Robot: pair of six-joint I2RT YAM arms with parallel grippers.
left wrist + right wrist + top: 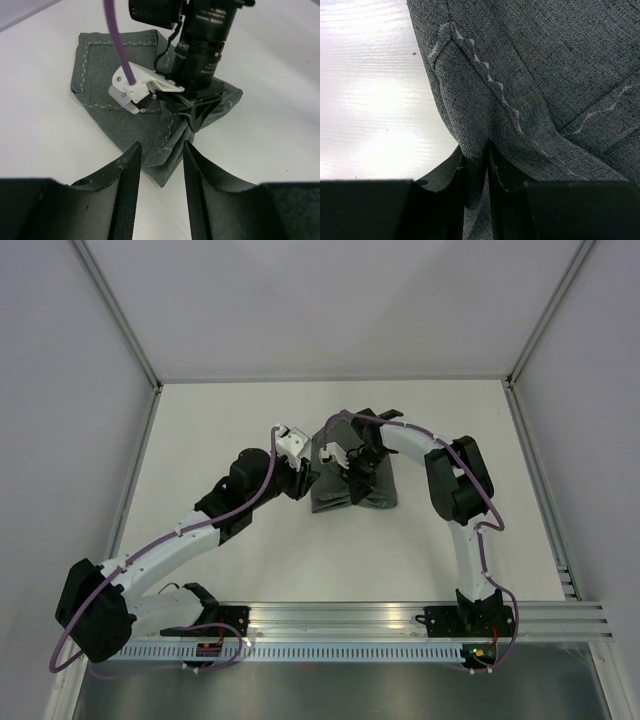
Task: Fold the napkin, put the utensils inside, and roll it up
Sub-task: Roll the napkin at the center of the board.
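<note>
Napkin (352,485) sits mid-desk (230,410), bunched into a rough partial fold with layers overlapping, not flat and not square. Right hand (476,155) is clamped narrow on a raised pleat of cloth near a stitched edge. Left hand (161,150) is about half open, its fingers held well above the desk; no grip there that I can see. No utensils in any view. My read: we're in step one and the fold isn't finished. Left to do: finish and flatten the fold, load the utensils, roll it up.
</note>
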